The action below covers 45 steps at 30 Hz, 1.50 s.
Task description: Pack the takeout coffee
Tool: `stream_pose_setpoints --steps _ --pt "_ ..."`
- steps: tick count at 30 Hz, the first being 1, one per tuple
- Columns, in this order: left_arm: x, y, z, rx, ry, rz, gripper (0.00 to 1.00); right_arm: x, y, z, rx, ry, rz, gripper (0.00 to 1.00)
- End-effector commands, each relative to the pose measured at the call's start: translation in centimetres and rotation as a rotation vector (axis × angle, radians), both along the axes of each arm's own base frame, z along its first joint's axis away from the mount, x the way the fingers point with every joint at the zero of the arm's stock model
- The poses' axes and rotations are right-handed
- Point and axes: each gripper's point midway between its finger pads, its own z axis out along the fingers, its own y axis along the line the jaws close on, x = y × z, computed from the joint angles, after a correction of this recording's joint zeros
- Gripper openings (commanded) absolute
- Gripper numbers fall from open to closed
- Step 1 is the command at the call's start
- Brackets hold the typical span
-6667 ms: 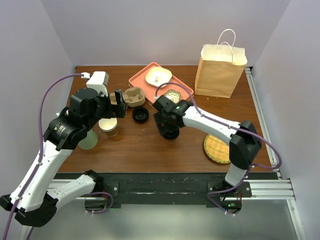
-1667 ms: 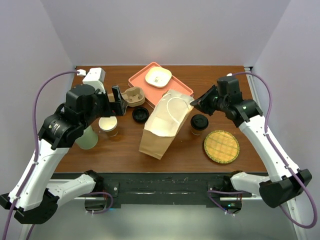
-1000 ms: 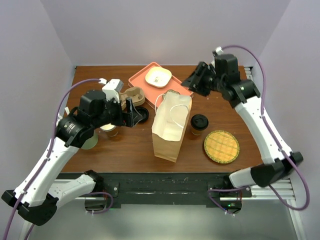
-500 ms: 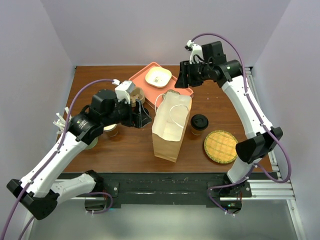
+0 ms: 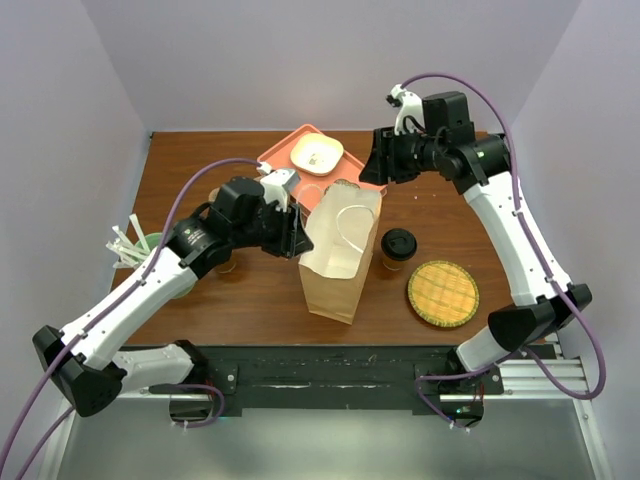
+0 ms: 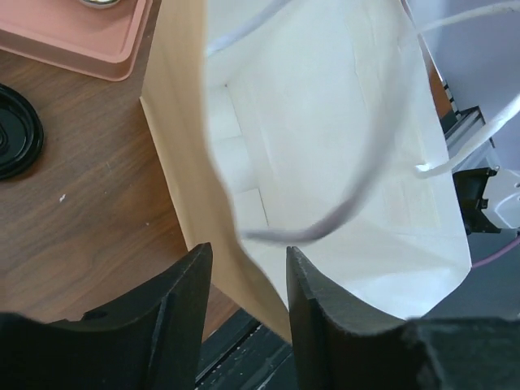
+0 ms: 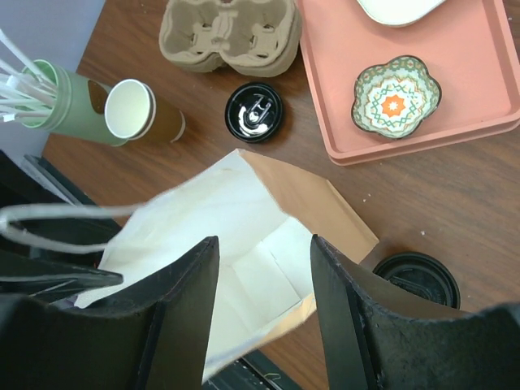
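The takeout coffee (image 5: 398, 247) is seen upright on the wooden table (image 5: 250, 300), a little right of centre in the top view. It is just beside the right wall of the paper bag (image 5: 338, 262); whether the two touch cannot be told. The bag is stood at the middle of the frame with its mouth open and its white inside shown. A woven round mat (image 5: 442, 293) is laid to the lower right of the cup, apart from it.

The left gripper (image 5: 292, 237) is held at the bag's left rim. In the left wrist view its jaws are spread, and the bag's near wall and one cord handle are seen running between them; no pinch is shown. The right gripper (image 5: 373, 170) is held above the bag's upper right corner, over the table, its jaws also spread wide and nothing gripped.

At the upper middle a pink tray (image 5: 276, 160) is set, with a cream plate (image 5: 317, 153) on it. In the right wrist view a patterned bowl (image 7: 396, 96) is also seen on the tray, and a loose black lid (image 7: 255, 112), a lidless cup (image 7: 140, 110) and a cardboard cup carrier (image 7: 230, 32) are placed left of it.
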Motion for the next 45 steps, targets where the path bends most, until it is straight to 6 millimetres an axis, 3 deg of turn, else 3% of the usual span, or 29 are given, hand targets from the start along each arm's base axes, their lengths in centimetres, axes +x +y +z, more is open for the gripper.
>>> stream_pose_setpoints --steps 1,3,4,5,11,17,21,26,31,36,45 --pt "1.3 0.2 1.7 0.050 -0.115 -0.019 0.28 -0.2 -0.5 1.8 0.032 -0.050 -0.040 0.53" --pt "2.1 0.8 2.0 0.096 -0.173 -0.017 0.16 -0.5 -0.6 2.0 0.033 -0.048 -0.039 0.53" --pt "2.4 1.0 2.1 0.115 -0.195 -0.017 0.03 -0.6 -0.7 2.0 0.032 -0.043 -0.040 0.53" --pt "3.0 1.5 2.1 0.156 -0.241 -0.014 0.00 -0.9 -0.7 2.3 0.038 -0.047 -0.039 0.53" --pt "3.1 1.0 4.3 0.174 -0.461 -0.171 0.00 -2.5 -1.1 3.5 0.052 -0.045 -0.039 0.56" --pt "3.5 1.1 3.4 0.270 -0.551 -0.277 0.00 -4.6 -1.8 3.7 0.054 -0.008 -0.040 0.57" --pt "4.1 1.2 4.1 0.300 -0.596 -0.288 0.00 -5.8 -2.3 2.8 0.043 0.029 -0.045 0.57" --pt "3.1 0.7 3.5 0.295 -0.582 -0.377 0.00 -6.9 -2.5 2.5 0.048 0.043 -0.038 0.57" --pt "3.2 1.2 3.0 0.350 -0.597 -0.408 0.00 -7.2 -2.5 1.8 0.044 0.058 -0.036 0.57" --pt "4.2 0.4 2.7 0.372 -0.613 -0.443 0.00 -7.0 -3.2 0.2 0.004 0.089 -0.066 0.56" --pt "4.7 0.2 3.3 0.405 -0.627 -0.476 0.00 -5.5 -4.4 1.4 -0.046 0.026 -0.137 0.51"
